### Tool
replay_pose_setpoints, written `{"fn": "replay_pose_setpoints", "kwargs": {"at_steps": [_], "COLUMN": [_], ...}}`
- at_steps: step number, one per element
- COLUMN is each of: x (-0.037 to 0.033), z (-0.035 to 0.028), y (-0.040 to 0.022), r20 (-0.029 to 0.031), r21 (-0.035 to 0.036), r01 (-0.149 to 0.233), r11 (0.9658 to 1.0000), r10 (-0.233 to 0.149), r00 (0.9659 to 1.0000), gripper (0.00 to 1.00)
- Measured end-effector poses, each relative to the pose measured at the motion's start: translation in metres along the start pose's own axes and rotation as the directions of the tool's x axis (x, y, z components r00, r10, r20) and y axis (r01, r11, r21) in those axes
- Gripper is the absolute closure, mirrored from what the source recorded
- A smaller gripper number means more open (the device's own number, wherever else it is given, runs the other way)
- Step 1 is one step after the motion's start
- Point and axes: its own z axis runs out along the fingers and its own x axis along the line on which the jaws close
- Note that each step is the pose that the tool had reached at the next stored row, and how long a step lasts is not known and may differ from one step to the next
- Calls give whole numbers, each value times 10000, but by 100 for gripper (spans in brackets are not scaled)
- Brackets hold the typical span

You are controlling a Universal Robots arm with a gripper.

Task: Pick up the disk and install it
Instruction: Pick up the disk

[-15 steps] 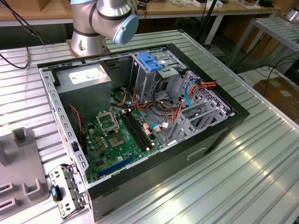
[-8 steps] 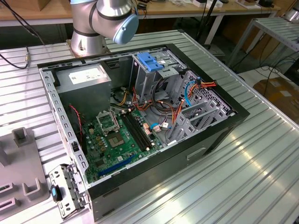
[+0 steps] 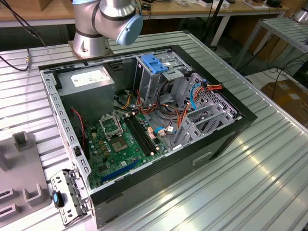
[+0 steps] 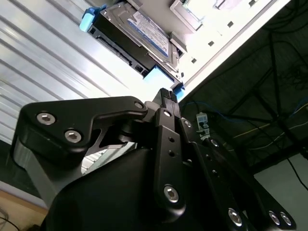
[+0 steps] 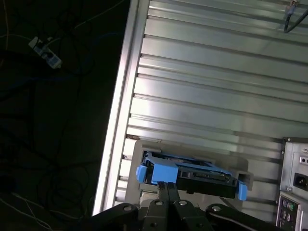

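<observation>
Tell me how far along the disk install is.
Nothing is finished: the disk sits out on the ribbed table, outside the computer case. The end effector, fingers together, hovers well above the disk's blue rail. Lifting and installing remain.

I see the open computer case [image 3: 144, 190] lying on the ribbed surface [image 3: 240, 192], the arm's base [image 3: 89, 43] just beyond it.

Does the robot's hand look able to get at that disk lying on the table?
Probably yes: the hand hovers well above the blue edge of the disk, with nothing between them.
</observation>
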Motion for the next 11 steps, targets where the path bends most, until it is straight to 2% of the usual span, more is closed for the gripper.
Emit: {"fn": "replay_pose_setpoints", "kwargs": {"at_steps": [11], "x": [0], "z": [1], "y": [0], "r20": [-33], "r21": [-14], "r01": [751], "r11": [9972], "r10": [-751], "r00": [9972], "gripper": [89]}}
